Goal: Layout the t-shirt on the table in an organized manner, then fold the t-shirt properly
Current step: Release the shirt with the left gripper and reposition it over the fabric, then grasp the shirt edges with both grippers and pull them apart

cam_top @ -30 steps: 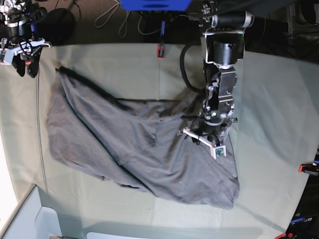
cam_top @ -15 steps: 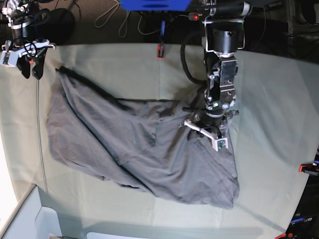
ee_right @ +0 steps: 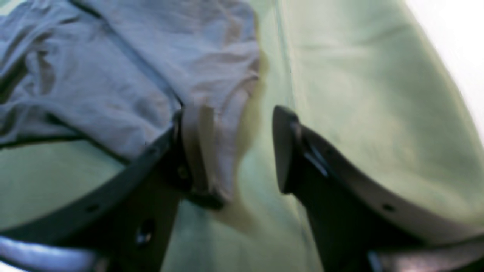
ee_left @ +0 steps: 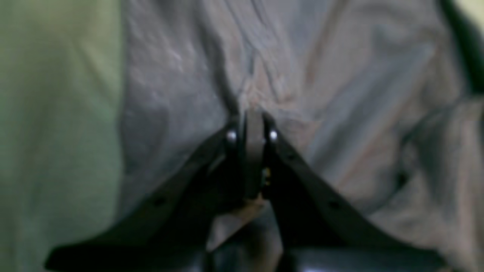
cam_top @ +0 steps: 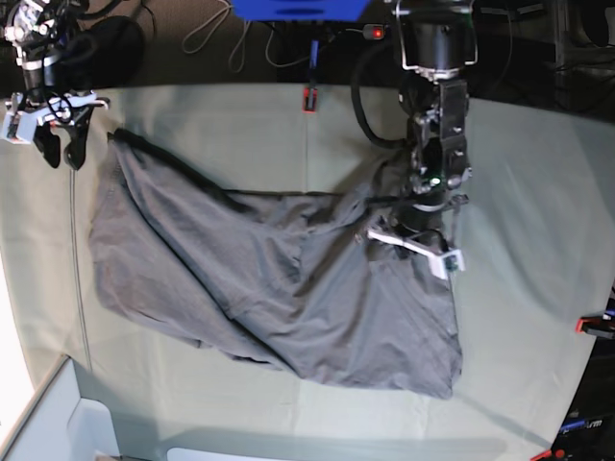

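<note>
Grey t-shirt (cam_top: 279, 288) spread crumpled and slantwise across the bench (cam_top: 538, 192), draped in pale green cloth, one corner reaching toward the far left and the broad hem lying near the front right. Left gripper (cam_top: 415, 242) lowered onto the shirt's right-hand portion, fabric bunched beneath it, state of jaws not discernible here. Right gripper (cam_top: 53, 144) poised at the far left corner, just beside the shirt's tip, jaws pointing down. Red clamp (cam_top: 309, 99) fixed at the back edge, another red clamp (cam_top: 588, 325) at the right edge.
</note>
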